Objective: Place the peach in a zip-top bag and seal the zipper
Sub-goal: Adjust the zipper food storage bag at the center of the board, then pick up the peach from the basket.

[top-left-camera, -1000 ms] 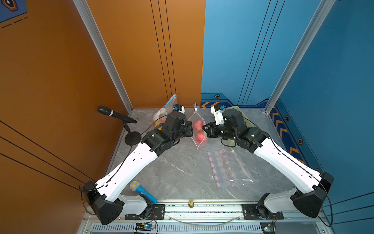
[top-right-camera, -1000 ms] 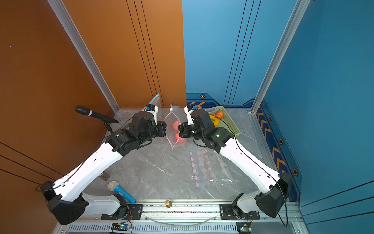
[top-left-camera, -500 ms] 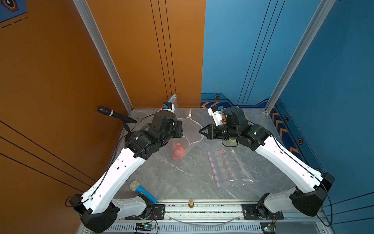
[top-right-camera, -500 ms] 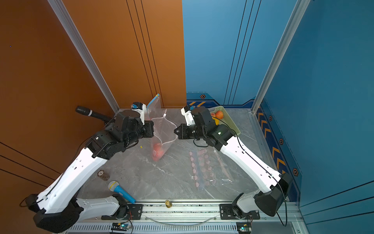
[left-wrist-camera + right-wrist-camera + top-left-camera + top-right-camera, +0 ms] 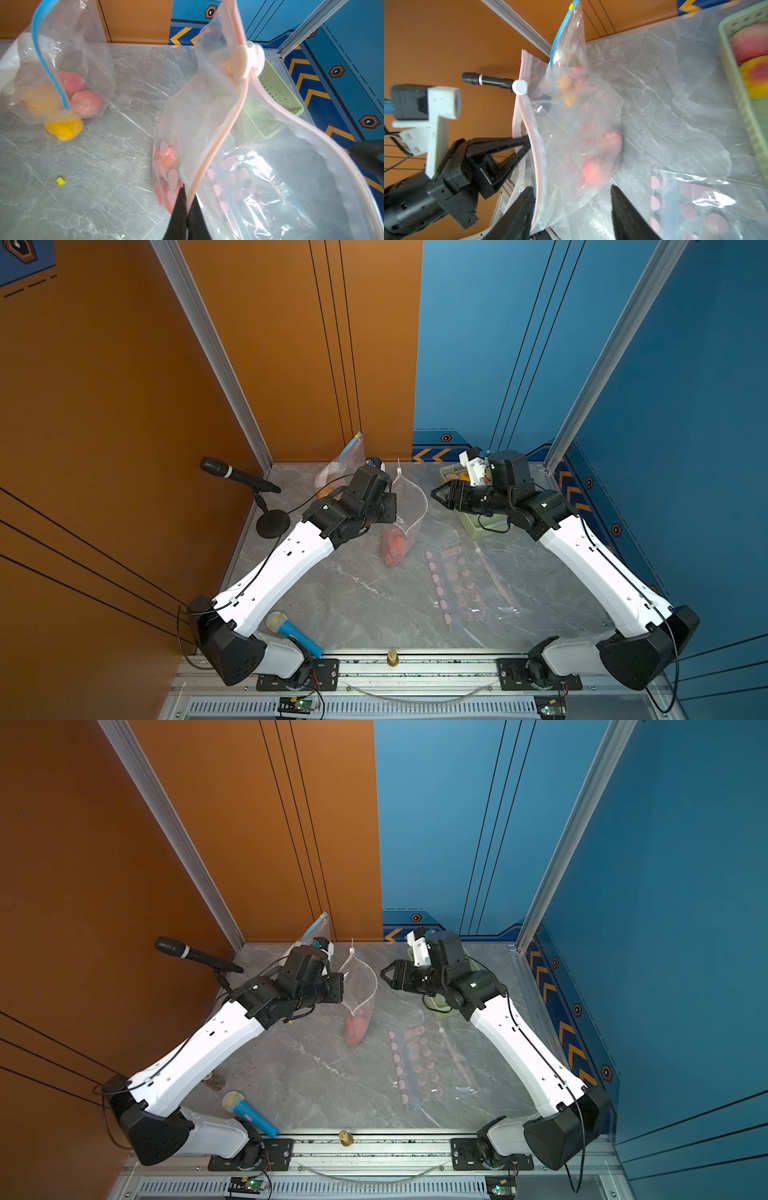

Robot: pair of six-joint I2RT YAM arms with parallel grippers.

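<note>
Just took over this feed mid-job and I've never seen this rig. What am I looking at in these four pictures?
Two white robot arms work over a grey marble table. Two pictures look down from overhead; the other two come from cameras on each arm's wrist. The left claw is shut on the rim of a clear pink-zipped bag, its mouth unsealed, with the peach low inside. The right claw is open and holds nothing. Also on the table: a green basket of fruit, a blue-zipped bag of fruit, flat spare bags, a black stand microphone and a blue toy microphone.
</note>
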